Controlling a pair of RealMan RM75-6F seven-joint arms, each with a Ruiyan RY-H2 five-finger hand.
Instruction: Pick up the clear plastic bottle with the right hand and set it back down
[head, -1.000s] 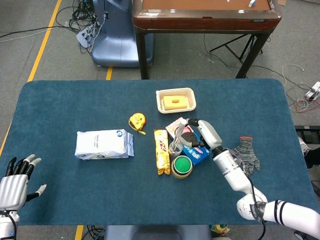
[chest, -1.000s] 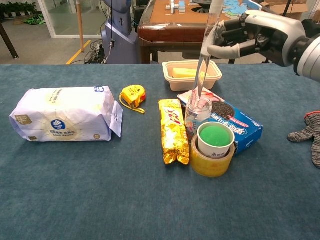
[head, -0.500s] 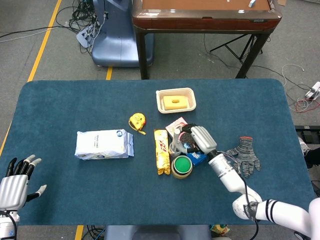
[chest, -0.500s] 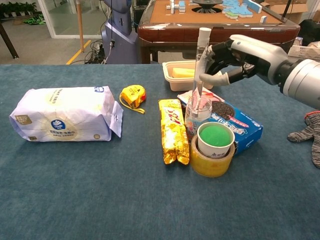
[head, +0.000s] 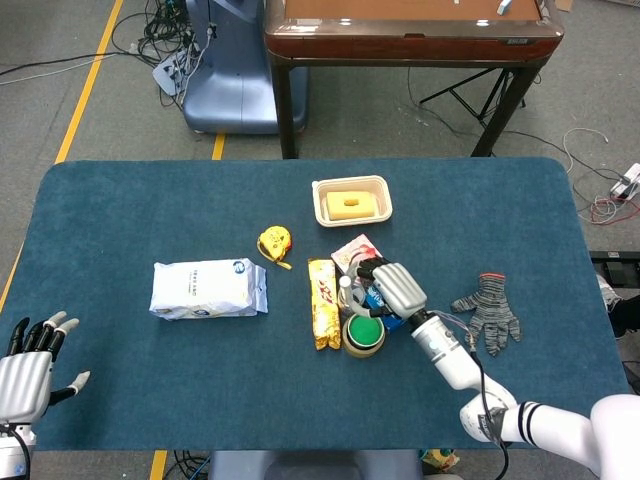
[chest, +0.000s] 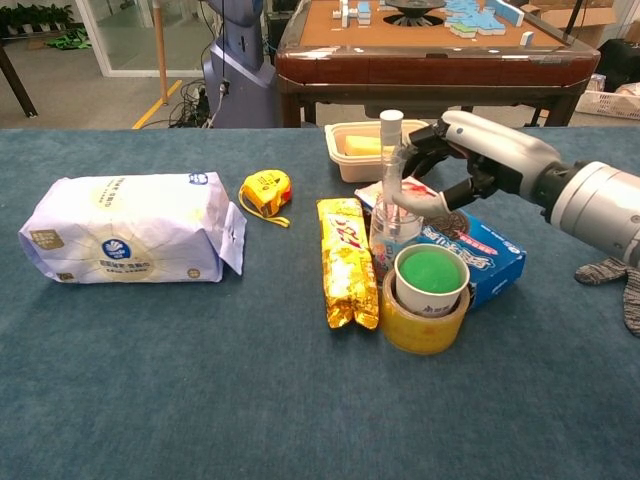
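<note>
The clear plastic bottle (chest: 392, 215) with a white cap stands upright in a clear cup on the blue table, between a gold snack pack and a blue cookie box; in the head view the bottle (head: 345, 292) shows only partly. My right hand (chest: 478, 160) holds it at the neck, thumb across the front and fingers behind. From above, the right hand (head: 396, 289) covers the cookie box. My left hand (head: 28, 366) hovers at the table's near left corner, fingers apart, holding nothing.
Crowded against the bottle are a green-topped cup inside a tape roll (chest: 428, 292), the gold snack pack (chest: 347, 262) and the blue cookie box (chest: 482, 252). A beige tray (chest: 350, 160) sits behind. A yellow tape measure (chest: 266, 192), a white bag (chest: 130, 228) and a grey glove (chest: 622, 272) lie further off.
My right hand has come down and toward me with the bottle; the bottle's cap has dropped a long way and the bottle now stands straighter. The left hand stayed put.
</note>
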